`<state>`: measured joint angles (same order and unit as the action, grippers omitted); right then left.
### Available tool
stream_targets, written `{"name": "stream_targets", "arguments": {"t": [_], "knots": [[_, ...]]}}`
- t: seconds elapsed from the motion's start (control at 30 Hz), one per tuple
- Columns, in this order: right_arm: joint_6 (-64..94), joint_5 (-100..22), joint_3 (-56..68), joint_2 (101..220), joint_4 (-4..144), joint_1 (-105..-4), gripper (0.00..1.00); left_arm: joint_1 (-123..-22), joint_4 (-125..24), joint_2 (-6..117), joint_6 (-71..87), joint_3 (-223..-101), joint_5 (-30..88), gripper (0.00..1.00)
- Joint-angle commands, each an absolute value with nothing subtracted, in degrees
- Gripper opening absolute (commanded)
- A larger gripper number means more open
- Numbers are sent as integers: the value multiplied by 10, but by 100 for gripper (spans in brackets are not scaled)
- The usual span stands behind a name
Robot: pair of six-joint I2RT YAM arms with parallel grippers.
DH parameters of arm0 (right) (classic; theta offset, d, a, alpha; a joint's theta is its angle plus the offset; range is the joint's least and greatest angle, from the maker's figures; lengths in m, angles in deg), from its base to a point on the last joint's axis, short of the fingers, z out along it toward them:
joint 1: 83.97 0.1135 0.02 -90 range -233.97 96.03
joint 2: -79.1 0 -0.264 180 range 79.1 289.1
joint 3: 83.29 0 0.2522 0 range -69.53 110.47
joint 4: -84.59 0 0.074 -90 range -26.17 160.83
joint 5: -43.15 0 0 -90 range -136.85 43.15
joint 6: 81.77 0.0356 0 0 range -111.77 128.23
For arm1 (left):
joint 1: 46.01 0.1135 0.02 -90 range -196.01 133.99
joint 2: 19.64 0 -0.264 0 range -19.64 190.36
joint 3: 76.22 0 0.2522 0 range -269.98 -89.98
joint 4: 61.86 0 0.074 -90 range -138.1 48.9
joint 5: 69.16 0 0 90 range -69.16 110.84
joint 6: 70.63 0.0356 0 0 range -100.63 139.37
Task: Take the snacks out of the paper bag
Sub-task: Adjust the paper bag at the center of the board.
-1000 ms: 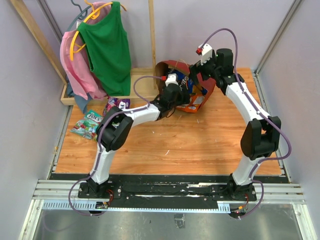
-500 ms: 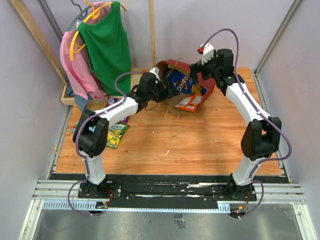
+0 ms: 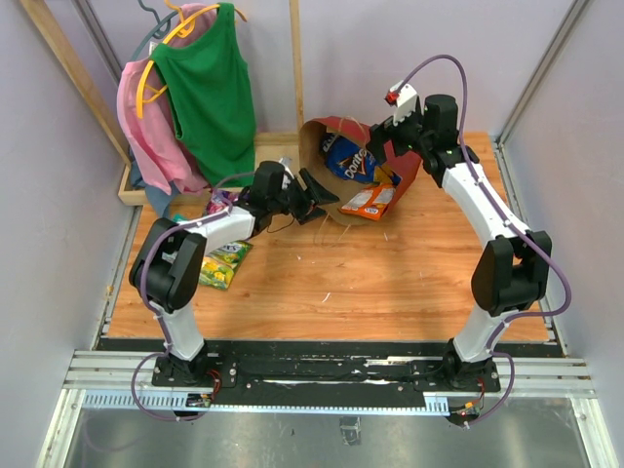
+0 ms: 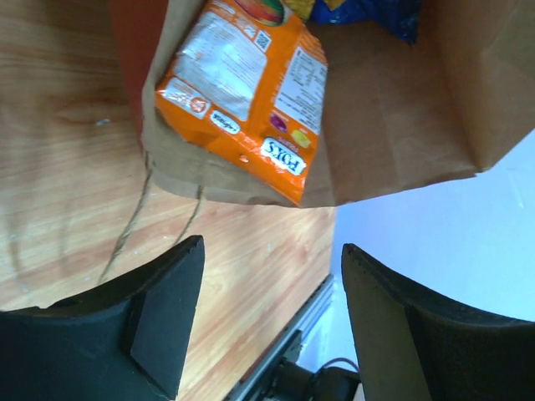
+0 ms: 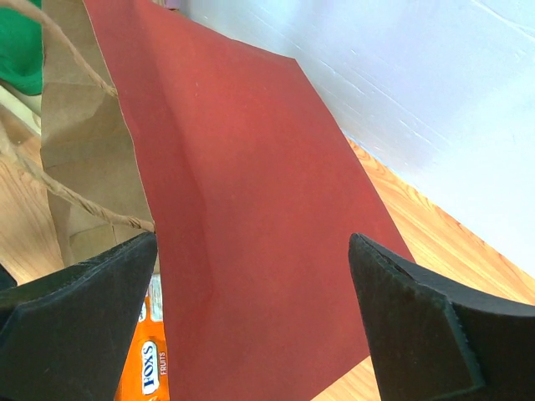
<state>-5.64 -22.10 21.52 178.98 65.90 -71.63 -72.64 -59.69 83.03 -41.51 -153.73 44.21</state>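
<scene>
The paper bag (image 3: 331,136) lies on its side at the back of the table, red outside, kraft inside, mouth facing left and front. A blue Doritos bag (image 3: 349,161) lies inside it, and an orange Fox's packet (image 3: 369,202) lies at its mouth. My left gripper (image 3: 317,198) is open and empty just left of the mouth. The left wrist view shows the orange packet (image 4: 242,92), the kraft inside (image 4: 393,109) and the cord handles (image 4: 134,225). My right gripper (image 3: 383,154) is open over the bag's red side (image 5: 251,209). A purple bag (image 3: 216,203) and a green-yellow packet (image 3: 222,265) lie at the left.
A wooden rack (image 3: 292,68) with a green garment (image 3: 210,88) and a pink garment (image 3: 146,127) stands at the back left. Walls close in on both sides. The table's metal rail (image 3: 331,375) runs along the front.
My left gripper has pulled back left out of the bag's mouth, and the left arm has swung left. The Doritos bag and orange packet now show more. The right arm has barely moved.
</scene>
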Motion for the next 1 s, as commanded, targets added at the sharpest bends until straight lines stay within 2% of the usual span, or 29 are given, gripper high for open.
{"name": "stream_targets", "arguments": {"t": [0.0, 0.17, 0.37, 0.6, 0.97], "knots": [[-63, -211, 211, 1772, 678, -717, 98, -728, -682, 844, -495, -1518, 471, 69], [-60, -206, 210, 1770, 682, -717, 98, -734, -743, 883, -550, -1508, 496, 65], [-60, -206, 208, 1769, 681, -717, 98, -768, -711, 917, -541, -1570, 476, 62], [-71, -212, 205, 1764, 676, -717, 98, -788, -679, 970, -534, -1625, 464, 46], [-76, -216, 207, 1765, 674, -717, 98, -788, -641, 986, -520, -1631, 438, 43]]}}
